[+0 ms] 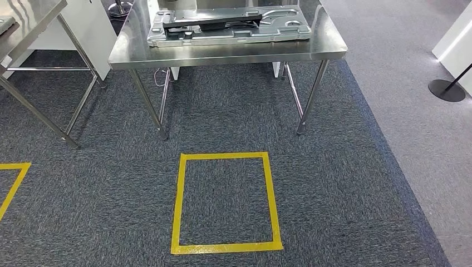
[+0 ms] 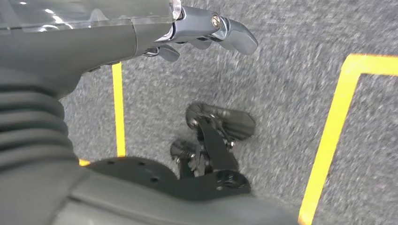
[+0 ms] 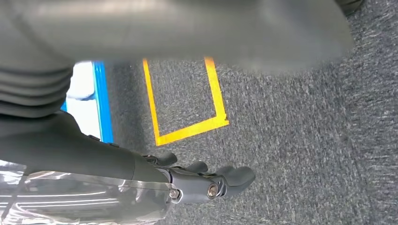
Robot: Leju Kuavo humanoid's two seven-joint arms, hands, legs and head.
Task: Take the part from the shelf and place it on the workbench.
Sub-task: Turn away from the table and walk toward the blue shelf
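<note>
Steel workbench with a polished top and slim tubular legs [image 1: 222, 53], standing on dark grey-blue carpet [image 1: 334, 183]. On its top lay a large pressed silver-grey sheet-metal panel [image 1: 278, 30], with a flat black part [image 1: 211, 21] resting across it. A second steel table [image 1: 28, 22] stood to the left. A yellow tape rectangle [image 1: 225, 203] was stuck to the carpet before the workbench; a paler grey floor strip [image 1: 412, 111] ran along the right.

A flat, silver-grey stamped metal part [image 1: 234, 28] is lying on the steel table [image 1: 222, 54], with a black piece [image 1: 211, 21] resting across its top
</note>
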